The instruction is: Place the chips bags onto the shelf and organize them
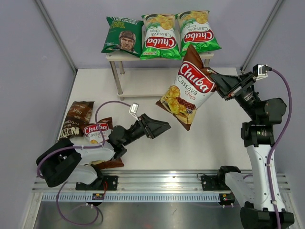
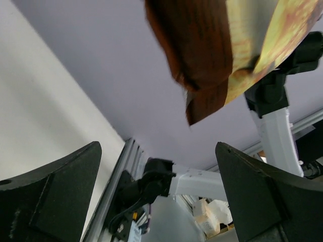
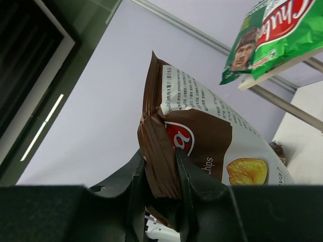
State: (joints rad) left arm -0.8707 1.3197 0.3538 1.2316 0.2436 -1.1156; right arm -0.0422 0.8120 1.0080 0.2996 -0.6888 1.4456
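The right tool (image 1: 215, 80) pinches a brown-and-white Chuba bag (image 1: 188, 90) by its crimped edge, aloft over the table (image 1: 214, 143); the left tool (image 1: 159, 126) gapes wide, empty.

occluded | table Chuba bag (image 1: 95, 130) — lower half | under left arm (image 1: 93, 152)

left arm (image 1: 81, 155) low, left fingers (image 2: 55, 201) wide | right arm (image 1: 259, 138) raised, right fingers (image 3: 202, 194) clamped

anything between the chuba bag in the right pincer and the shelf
Nothing visible in the air between the brown-and-white bag and the shelf. The top board is covered by the dark green bag and two bright green bags; the lower board looks bare where it shows.
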